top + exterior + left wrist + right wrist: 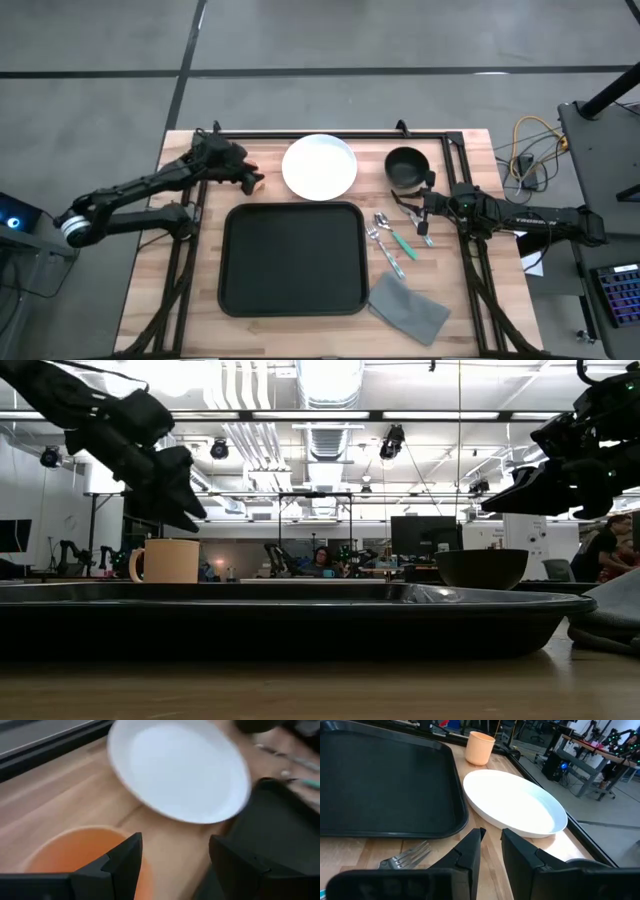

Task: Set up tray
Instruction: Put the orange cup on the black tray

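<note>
While the tray (293, 259) lies flat at the middle of the table (140, 300), long sides running left to right, bare wood shows on its left and near sides. Just behind it sit a white plate (320, 166) and, to the right, a dark bowl (405, 165); cutlery (385, 238) and a grey cloth (408, 308) crowd its right edge. Above the orange cup (479, 748) hangs the left gripper (172, 865), fingers spread, holding nothing. Over the cutlery, the right gripper (490, 855) is nearly closed, empty.
</note>
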### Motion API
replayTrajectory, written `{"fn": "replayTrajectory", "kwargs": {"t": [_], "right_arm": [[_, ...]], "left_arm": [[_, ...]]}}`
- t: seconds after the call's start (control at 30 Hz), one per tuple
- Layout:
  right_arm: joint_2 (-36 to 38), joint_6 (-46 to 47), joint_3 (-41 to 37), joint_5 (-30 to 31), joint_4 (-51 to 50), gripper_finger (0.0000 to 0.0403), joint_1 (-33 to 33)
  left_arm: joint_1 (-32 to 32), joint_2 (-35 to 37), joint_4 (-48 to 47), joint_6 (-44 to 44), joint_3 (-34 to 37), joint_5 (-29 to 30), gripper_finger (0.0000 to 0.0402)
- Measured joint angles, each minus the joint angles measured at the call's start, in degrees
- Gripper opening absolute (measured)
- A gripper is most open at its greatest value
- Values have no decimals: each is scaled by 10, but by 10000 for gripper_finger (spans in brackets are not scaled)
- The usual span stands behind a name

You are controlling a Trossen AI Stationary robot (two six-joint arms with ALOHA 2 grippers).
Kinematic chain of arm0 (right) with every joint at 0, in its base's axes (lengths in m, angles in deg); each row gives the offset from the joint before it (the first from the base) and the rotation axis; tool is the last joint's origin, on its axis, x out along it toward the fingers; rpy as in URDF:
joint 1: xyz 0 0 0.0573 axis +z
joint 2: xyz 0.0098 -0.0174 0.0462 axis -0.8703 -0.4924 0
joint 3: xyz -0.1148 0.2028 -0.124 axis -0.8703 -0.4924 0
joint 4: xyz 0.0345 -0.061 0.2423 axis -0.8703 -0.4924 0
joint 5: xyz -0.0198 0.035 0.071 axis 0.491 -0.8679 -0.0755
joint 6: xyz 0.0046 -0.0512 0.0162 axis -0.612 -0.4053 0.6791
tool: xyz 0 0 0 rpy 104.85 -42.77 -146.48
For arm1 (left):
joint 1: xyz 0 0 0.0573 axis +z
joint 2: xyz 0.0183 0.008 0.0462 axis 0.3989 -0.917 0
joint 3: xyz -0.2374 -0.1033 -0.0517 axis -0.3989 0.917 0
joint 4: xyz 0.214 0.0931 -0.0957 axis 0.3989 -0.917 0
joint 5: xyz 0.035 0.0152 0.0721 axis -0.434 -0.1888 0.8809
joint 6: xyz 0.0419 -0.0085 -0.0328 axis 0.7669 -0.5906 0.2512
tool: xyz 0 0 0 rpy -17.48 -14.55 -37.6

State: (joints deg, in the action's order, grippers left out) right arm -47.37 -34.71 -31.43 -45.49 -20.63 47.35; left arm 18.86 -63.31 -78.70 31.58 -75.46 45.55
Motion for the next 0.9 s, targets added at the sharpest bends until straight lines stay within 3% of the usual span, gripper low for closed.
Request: {"fn": "replayTrajectory", "kwargs": {"t": [0.13,0.53,0.9], "right_arm": [[0,0,0,0,0,68,0],[1,0,0,0,0,68,0],[1,-1,0,0,0,68,0]], "left_arm": [[-1,0,-17,0,-9,41,209],[-22,-3,-46,-2,-9,60,209],[-71,-68,-89,3,-49,173,183]]}}
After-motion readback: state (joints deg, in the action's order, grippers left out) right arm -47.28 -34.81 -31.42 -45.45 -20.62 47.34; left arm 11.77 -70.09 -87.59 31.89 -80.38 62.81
